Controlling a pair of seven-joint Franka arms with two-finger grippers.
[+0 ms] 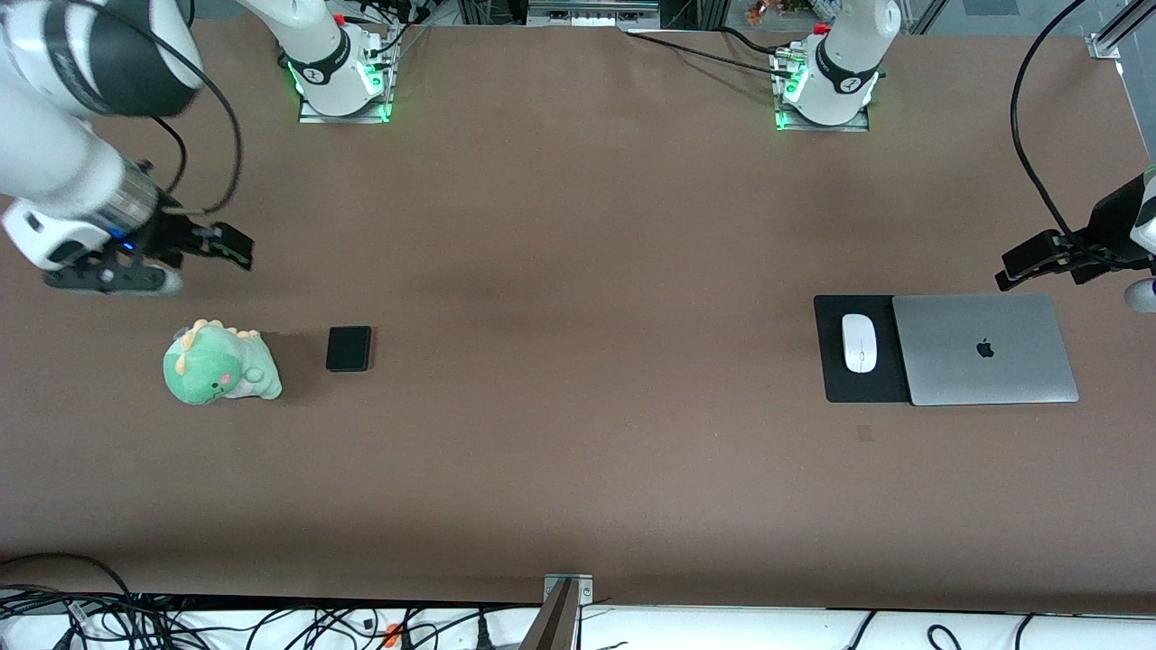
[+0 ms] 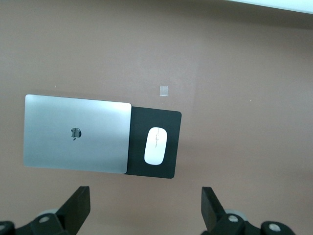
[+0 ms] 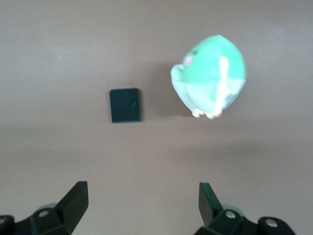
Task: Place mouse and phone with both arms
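Note:
The white mouse (image 1: 859, 342) lies on a black mouse pad (image 1: 835, 379) beside a closed silver laptop (image 1: 984, 348) at the left arm's end of the table. It also shows in the left wrist view (image 2: 156, 146). The black phone (image 1: 349, 348) lies flat on the table at the right arm's end, beside a green plush dinosaur (image 1: 219, 363); the right wrist view shows it too (image 3: 125, 105). My left gripper (image 1: 1039, 262) is open and empty, up over the table by the laptop's edge. My right gripper (image 1: 203, 253) is open and empty, over bare table above the plush.
The laptop (image 2: 76, 133) overlaps one side of the mouse pad (image 2: 166, 169). The plush (image 3: 210, 76) sits close to the phone. A small pale mark (image 1: 864, 433) is on the table, nearer the front camera than the pad. Cables run along the table's near edge.

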